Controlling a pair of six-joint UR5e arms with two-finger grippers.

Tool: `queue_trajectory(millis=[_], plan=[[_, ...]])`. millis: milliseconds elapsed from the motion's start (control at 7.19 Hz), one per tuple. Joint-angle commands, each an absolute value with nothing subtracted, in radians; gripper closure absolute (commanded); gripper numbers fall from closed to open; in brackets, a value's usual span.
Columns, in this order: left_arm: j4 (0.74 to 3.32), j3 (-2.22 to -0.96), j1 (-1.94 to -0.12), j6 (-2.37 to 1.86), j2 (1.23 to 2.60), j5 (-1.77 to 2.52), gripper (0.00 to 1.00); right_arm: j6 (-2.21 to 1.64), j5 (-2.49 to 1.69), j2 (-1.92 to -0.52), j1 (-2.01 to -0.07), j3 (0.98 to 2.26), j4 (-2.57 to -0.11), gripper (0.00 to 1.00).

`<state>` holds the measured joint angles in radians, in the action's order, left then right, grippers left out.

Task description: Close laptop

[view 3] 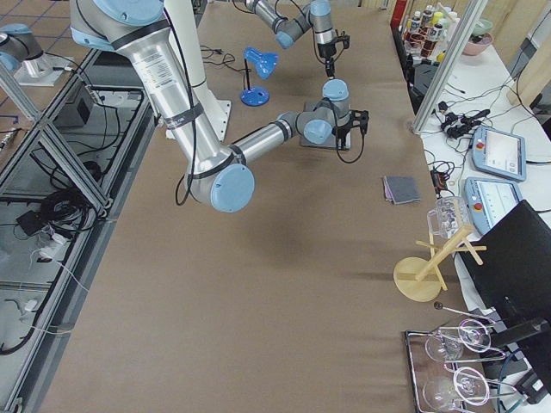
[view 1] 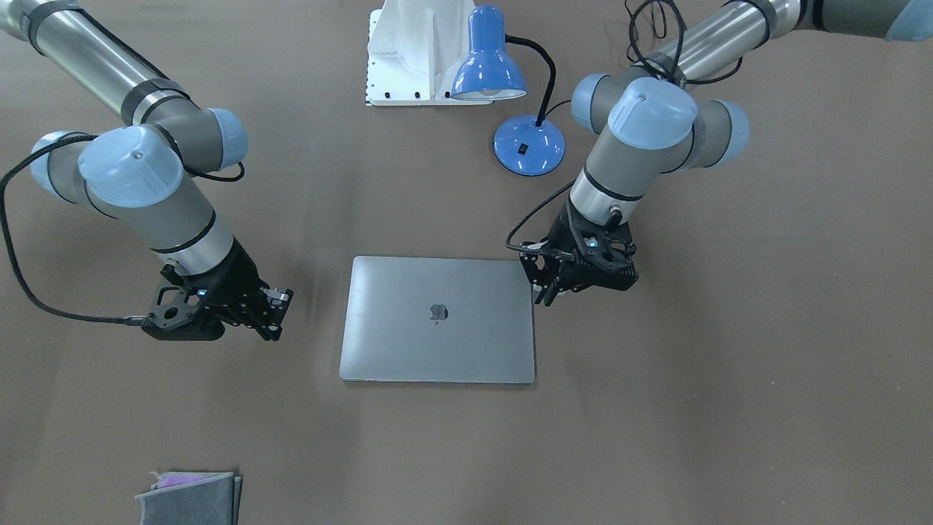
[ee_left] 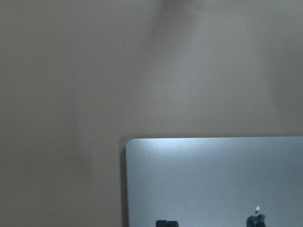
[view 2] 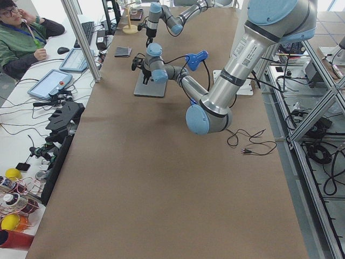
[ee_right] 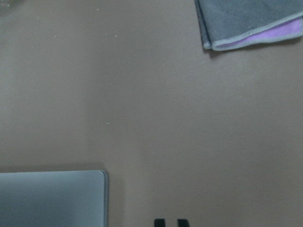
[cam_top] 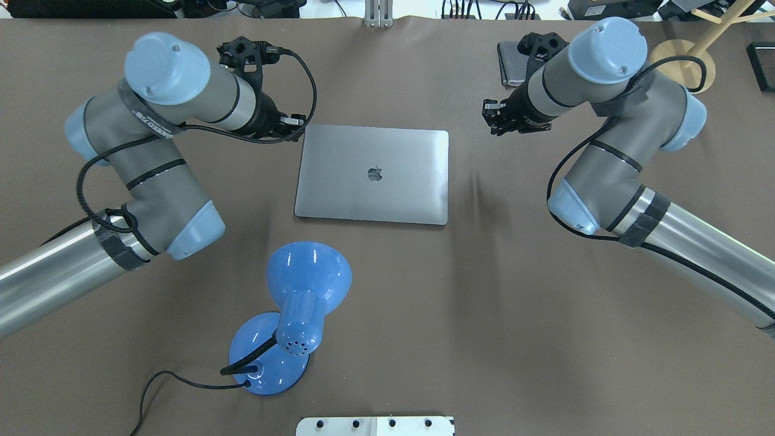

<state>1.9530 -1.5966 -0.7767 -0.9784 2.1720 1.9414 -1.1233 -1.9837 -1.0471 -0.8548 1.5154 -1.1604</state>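
Note:
The slim grey laptop (view 1: 437, 350) lies flat on the brown table with its lid down and the dark apple logo facing up; it also shows in the overhead view (cam_top: 372, 194). My left gripper (cam_top: 292, 125) hovers at the laptop's far left corner, empty, fingertips together in the left wrist view (ee_left: 166, 223), which shows the lid corner (ee_left: 213, 179). My right gripper (cam_top: 493, 118) is off the laptop's right side, empty, its tips (ee_right: 171, 222) only a narrow gap apart. The lid's corner shows in the right wrist view (ee_right: 47, 198).
A blue desk lamp (cam_top: 309, 278) with its cord stands on the near side of the laptop. A folded grey and purple cloth (cam_top: 511, 63) lies at the far right. A wooden stand (cam_top: 690, 66) is at the far right corner. The white robot base (view 1: 415, 51) is at the table's near edge.

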Motion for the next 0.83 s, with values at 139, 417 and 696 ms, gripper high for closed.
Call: queue_trajectory(millis=[139, 417, 696], plan=[[1.508, -1.825, -0.894, -0.541, 2.076, 2.000, 0.01, -0.740, -2.033, -1.249, -0.992, 1.710, -1.357, 0.00], [1.427, -1.882, -1.048, -0.322, 1.960, 2.090, 0.01, -0.445, -2.106, -1.427, -1.147, 1.742, -1.358, 0.00], [1.433, -1.856, -1.235, -0.127, 1.845, 2.262, 0.01, -0.196, -2.164, -1.558, -1.309, 1.747, -1.368, 0.00]])
